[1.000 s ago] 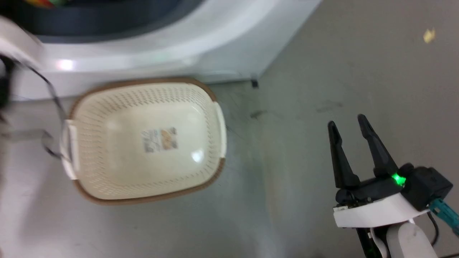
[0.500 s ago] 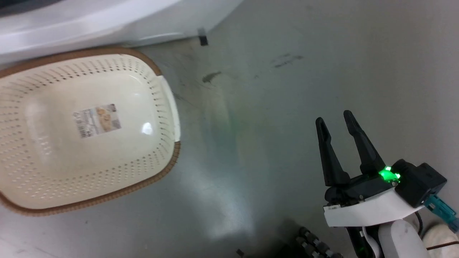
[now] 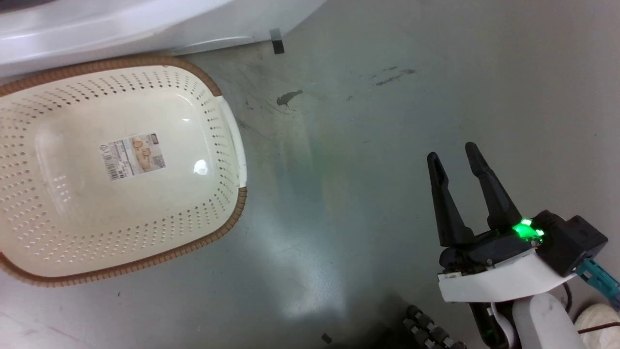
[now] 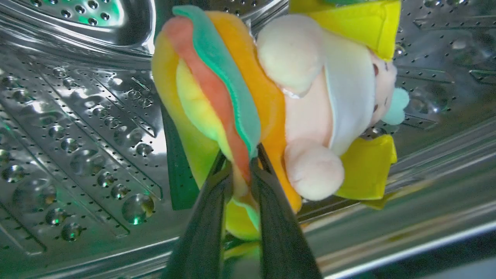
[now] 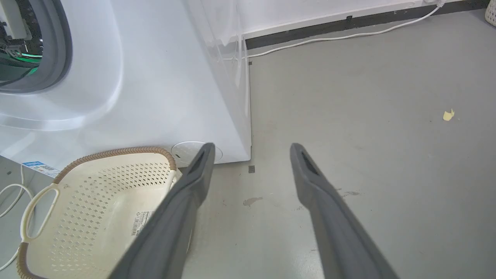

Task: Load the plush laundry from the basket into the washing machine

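Left tool grips the plush laundry, held past its tips inside the washing machine drum; right tool gapes empty.

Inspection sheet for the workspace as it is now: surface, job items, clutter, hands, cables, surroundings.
Surface: grey floor, scuffed, with one dark stain.
Job's things: plush laundry held inside the drum of the washing machine; basket on the floor in front of the machine, label sticker on its bottom, no laundry seen in it.
Clutter: yellow scrap on the floor.
Hands: left hand shut on the plush laundry; right hand open, holding nothing.
Cables: white cable along the baseboard; white cord beside the basket.
Surroundings: white wall.
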Controlling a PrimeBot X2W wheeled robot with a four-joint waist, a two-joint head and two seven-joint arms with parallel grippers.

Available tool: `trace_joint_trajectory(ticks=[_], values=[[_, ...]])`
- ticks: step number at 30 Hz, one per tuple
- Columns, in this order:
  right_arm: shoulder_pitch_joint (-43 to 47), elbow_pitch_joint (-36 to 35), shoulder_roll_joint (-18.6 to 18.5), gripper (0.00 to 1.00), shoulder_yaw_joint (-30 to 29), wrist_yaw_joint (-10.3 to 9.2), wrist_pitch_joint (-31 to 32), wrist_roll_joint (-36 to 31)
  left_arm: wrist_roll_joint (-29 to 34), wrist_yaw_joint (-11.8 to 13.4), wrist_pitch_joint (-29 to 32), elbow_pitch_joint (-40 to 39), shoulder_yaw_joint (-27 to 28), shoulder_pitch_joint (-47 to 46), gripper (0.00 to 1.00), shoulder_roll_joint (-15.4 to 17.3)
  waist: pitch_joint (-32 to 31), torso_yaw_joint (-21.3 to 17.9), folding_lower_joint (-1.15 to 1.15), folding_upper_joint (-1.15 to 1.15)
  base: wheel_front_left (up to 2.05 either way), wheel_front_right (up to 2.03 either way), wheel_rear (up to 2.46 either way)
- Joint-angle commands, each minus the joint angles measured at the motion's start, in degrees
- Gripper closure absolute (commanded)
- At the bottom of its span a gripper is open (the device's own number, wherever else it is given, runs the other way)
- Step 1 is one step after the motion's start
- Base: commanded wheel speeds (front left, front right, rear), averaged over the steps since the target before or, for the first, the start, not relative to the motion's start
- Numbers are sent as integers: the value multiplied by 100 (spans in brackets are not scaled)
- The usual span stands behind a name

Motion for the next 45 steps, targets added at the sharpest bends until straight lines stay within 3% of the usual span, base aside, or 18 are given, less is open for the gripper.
trace_joint_trajectory(ticks=[1, 2, 10, 17, 23, 32, 41, 45], values=[[-106, 3, -4, 0, -36, 3, -26, -53, -100, 62, -49, 317, 79, 274, 5, 185, -57, 48, 0, 0, 0, 0, 0], [-107, 10, -4, 0, -61, 3, -26, -77, -103, 73, -120, 350, 75, 297, 0, 167, -92, 76, 0, 0, 0, 0, 0], [-86, 67, -4, 0, -350, 3, -26, -423, -301, 75, -792, 703, 65, 708, 0, -252, -716, 454, 0, 0, 0, 0, 0], [83, 198, -4, 0, -613, 3, -26, -852, -609, 41, -1678, 950, 14, 1458, 0, -788, -1755, 928, 0, 0, 0, 0, 0], [356, 273, -4, 0, -785, 3, -26, -1137, -968, 27, -2609, 705, -160, 2332, 0, -1239, -2709, 1362, 0, 0, 0, 0, 0], [729, 219, -4, 0, -1010, 3, -26, -1322, -1384, 54, -3161, -728, -205, 4022, 0, -1472, -3696, 1942, 0, 0, 0, 0, 0], [1019, 218, -4, 0, -1020, 3, -26, -1302, -890, 793, -3179, -3376, 530, 6350, 0, -1525, -4223, 2209, 0, 0, 0, 0, 0], [1184, 223, -4, 0, -994, 3, -26, -1280, -638, 973, -3179, -4115, 699, 7299, 0, -1634, -4385, 2280, 0, 0, 0, 0, 0]])
